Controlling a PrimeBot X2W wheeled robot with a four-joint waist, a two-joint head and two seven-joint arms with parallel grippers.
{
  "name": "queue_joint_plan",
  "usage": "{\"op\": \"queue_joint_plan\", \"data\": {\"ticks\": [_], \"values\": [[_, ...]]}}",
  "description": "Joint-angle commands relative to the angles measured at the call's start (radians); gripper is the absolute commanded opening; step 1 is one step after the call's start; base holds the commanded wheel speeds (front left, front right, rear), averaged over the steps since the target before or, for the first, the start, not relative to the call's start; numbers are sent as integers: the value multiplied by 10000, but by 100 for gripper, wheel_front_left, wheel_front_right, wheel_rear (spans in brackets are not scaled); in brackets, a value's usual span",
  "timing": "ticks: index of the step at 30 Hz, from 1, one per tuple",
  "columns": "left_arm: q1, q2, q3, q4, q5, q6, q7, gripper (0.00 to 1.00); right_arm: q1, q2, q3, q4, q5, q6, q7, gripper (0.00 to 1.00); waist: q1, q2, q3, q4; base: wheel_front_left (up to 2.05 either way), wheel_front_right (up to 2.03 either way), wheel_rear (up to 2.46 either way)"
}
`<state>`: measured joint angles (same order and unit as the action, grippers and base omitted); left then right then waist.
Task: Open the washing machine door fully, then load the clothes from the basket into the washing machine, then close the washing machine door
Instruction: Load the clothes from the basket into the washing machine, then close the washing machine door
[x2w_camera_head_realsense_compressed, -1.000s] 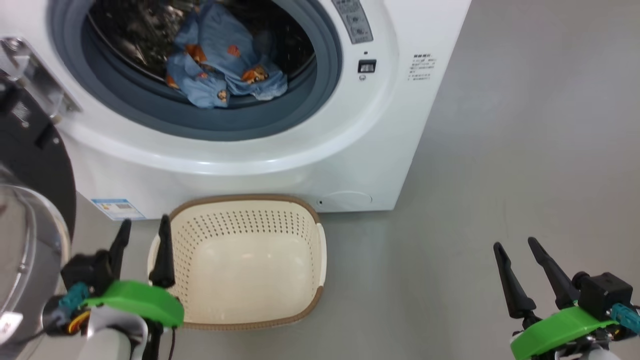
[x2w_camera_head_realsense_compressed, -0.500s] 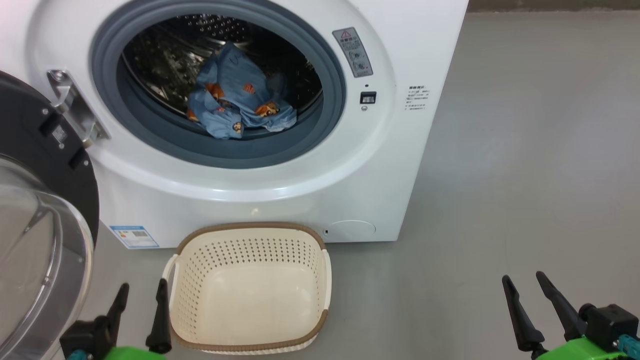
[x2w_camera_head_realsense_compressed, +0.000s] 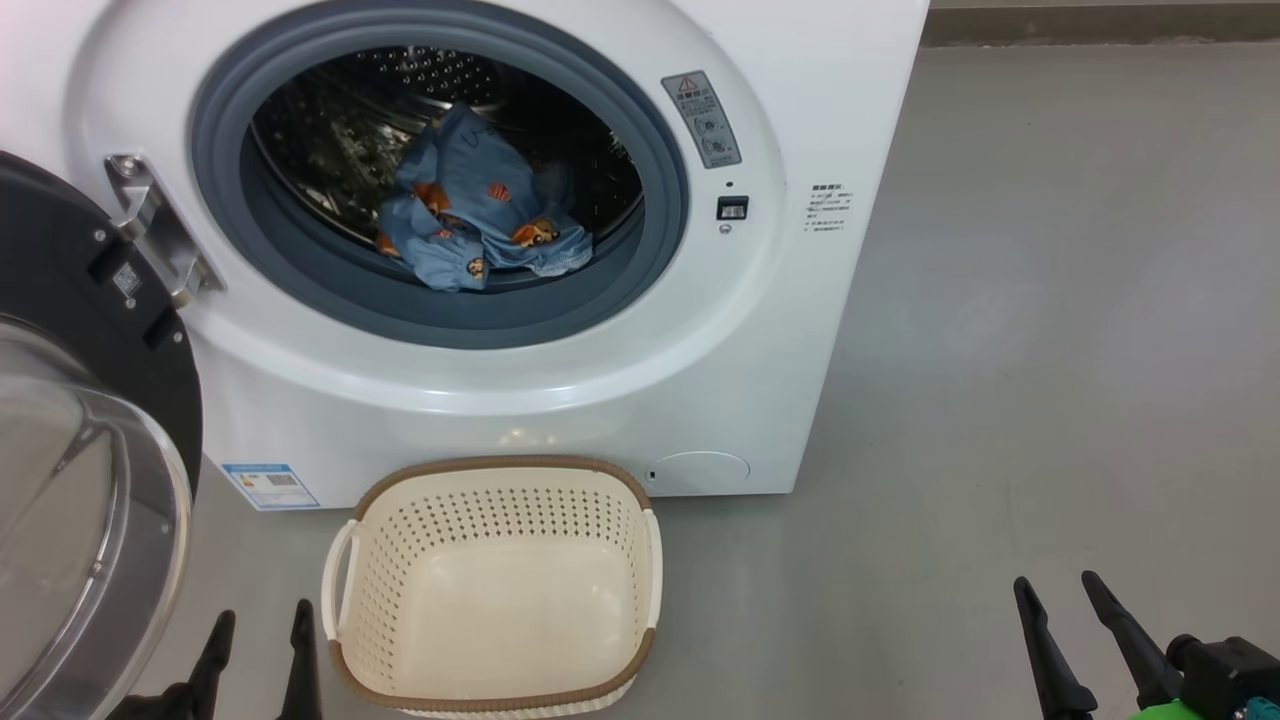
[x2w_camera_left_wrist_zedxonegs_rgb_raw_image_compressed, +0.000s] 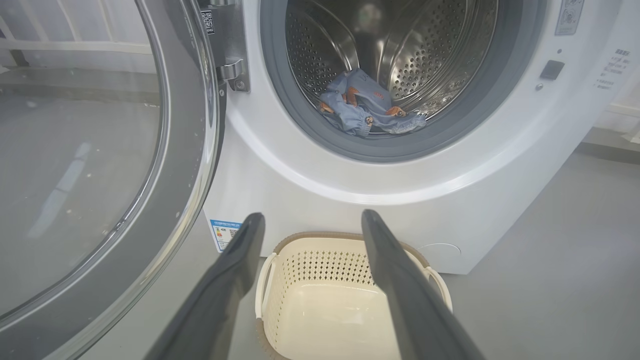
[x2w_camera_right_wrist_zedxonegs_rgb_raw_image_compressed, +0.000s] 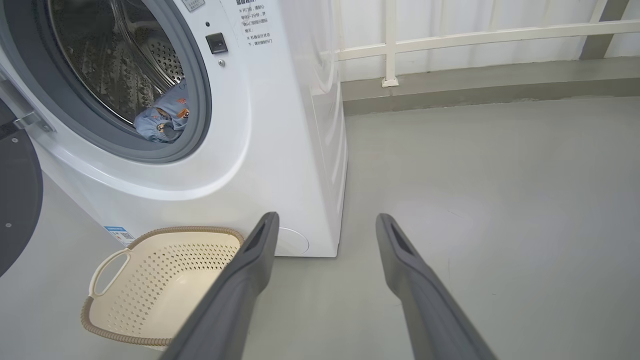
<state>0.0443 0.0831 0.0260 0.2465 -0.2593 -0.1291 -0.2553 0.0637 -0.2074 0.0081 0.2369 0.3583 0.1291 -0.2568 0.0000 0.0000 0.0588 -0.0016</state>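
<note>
The white washing machine (x2w_camera_head_realsense_compressed: 700, 330) stands with its door (x2w_camera_head_realsense_compressed: 70, 480) swung wide open at the left, glass bowl facing out. Light-blue clothes (x2w_camera_head_realsense_compressed: 470, 215) with orange figures lie inside the steel drum, also seen as clothes (x2w_camera_left_wrist_zedxonegs_rgb_raw_image_compressed: 367, 102) in the left wrist view. The cream basket (x2w_camera_head_realsense_compressed: 645, 555) sits empty on the floor before the machine. My left gripper (x2w_camera_head_realsense_compressed: 258, 625) is open at the basket's left, nothing between its fingers. My right gripper (x2w_camera_head_realsense_compressed: 1058, 590) is open over bare floor at the lower right.
Grey floor (x2w_camera_head_realsense_compressed: 1050, 300) spreads to the right of the machine. A white railing (x2w_camera_right_wrist_zedxonegs_rgb_raw_image_compressed: 475, 37) and a low kerb run behind it. The open door (x2w_camera_left_wrist_zedxonegs_rgb_raw_image_compressed: 100, 165) fills the space close on my left.
The head camera has tilted up, so the machine and basket sit lower in the picture. Both grippers show lower in the picture, still open. Clothes and basket stay put.
</note>
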Motion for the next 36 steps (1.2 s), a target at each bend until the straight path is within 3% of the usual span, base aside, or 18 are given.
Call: {"op": "queue_joint_plan", "data": {"ticks": [1, 36], "values": [[-127, 112, 390, -279, 70, -15, -65, 100, -38, -137, 140, -257, -73, 16, -49, 100, 0, 0, 4, 0, 0, 0, 0], [-1, 94, 323, -561, 3, -15, -65, 100, -95, -102, 140, -259, -53, 16, -49, 100, 0, 0, 4, 34, -15, 15, 0]]}}
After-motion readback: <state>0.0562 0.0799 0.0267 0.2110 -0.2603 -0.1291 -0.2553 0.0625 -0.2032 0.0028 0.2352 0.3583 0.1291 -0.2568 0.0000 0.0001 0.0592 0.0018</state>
